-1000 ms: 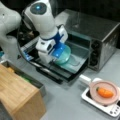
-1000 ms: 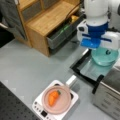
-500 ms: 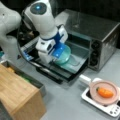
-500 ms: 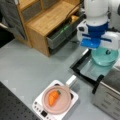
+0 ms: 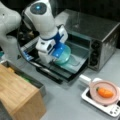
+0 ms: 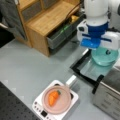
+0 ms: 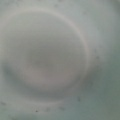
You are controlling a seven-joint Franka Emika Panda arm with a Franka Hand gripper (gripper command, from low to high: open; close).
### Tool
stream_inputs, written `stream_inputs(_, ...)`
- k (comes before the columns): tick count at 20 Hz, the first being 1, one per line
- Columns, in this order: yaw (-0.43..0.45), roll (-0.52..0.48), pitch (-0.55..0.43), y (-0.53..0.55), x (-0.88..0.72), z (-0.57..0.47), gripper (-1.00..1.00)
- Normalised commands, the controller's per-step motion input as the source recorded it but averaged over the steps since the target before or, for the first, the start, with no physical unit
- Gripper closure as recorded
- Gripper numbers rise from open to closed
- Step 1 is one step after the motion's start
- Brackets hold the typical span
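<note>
Gripper (image 6: 100, 50) directly above the teal bowl (image 6: 105, 56)

You see the bowl on the open oven door (image 5: 72, 67), right under the gripper; I cannot tell whether the gripper is spread or pinching.

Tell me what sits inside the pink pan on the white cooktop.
A single orange carrot lies inside the pink pan, seen in both front views. The cooktop surface beneath the pan is covered. The end effector is over a teal bowl on the oven door.
</note>
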Motion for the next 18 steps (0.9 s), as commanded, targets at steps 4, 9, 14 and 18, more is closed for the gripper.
stream_inputs(4,-0.113,0.081,-0.173,0.07,-0.18,-0.11,-1.00)
stream_inputs(9,-0.249,-0.367,-0.110,0.00,0.01,-0.06,-1.00)
stream_inputs(14,-0.055,-0.236,-0.065,-0.04,0.23,0.00,-1.00)
stream_inputs(18,0.039,-0.128,0.015,-0.04,0.30,0.03,-1.00)
